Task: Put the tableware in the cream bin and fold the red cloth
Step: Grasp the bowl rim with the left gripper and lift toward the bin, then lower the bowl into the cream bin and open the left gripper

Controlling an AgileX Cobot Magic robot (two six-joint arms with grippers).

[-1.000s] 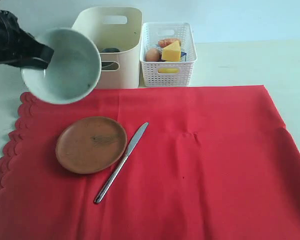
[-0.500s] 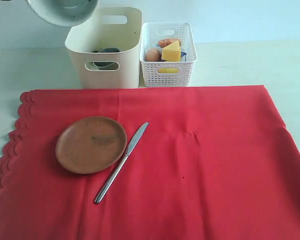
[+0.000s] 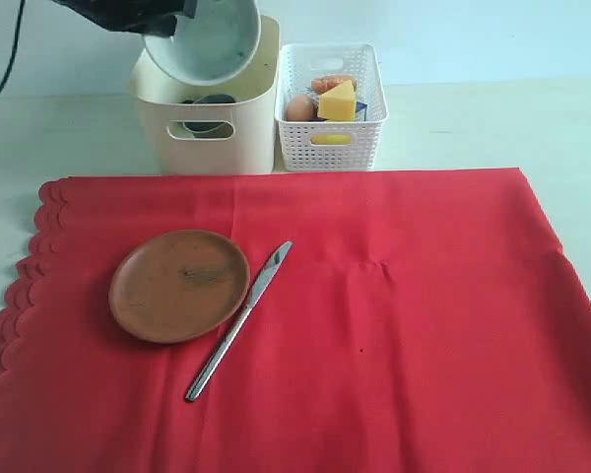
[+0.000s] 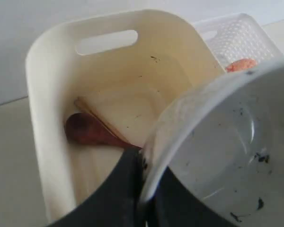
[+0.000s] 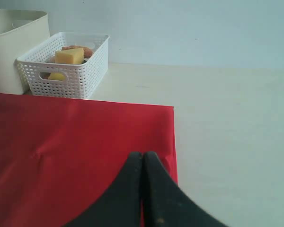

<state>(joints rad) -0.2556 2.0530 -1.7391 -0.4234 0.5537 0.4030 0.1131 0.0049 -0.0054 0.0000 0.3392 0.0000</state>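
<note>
We see the left gripper [image 3: 180, 18] at the top left of the exterior view, its jaws pinching the rim of the pale green-white bowl [image 3: 213, 41]. The bowl is tilted, its opening facing the camera, and hangs just over the open top of the cream bin [image 3: 251, 118]. The left wrist view shows the dark fingers [image 4: 128, 184] clamped on either side of the rim, with the bin's inside below.

On the bin's floor lie the dark wooden spoon [image 4: 87, 133] and the pale wooden chopsticks [image 4: 100, 119], the chopsticks lying alongside the spoon's handle. In the exterior view a steel cup [image 3: 215, 101] shows inside the bin, partly through the oval handle cut-out.

The red cloth [image 3: 404, 325] lies spread flat on the table [image 3: 473, 118], its scalloped edge on the left, its far edge just in front of both bins. On its left half rests the round brown plate [image 3: 179, 286], and just beside that, on its right, the metal table knife [image 3: 238, 322] lies diagonally, blade pointing away from us.

The white lattice basket [image 3: 330, 138] stands right beside the cream bin and holds an egg [image 3: 300, 107], a cheese wedge [image 3: 338, 101] and something orange [image 3: 332, 83] behind them.

The right gripper [image 5: 143, 158] appears only in its own wrist view. Its jaws are pressed together with nothing between them, held well back from the cloth's far corner.
</note>
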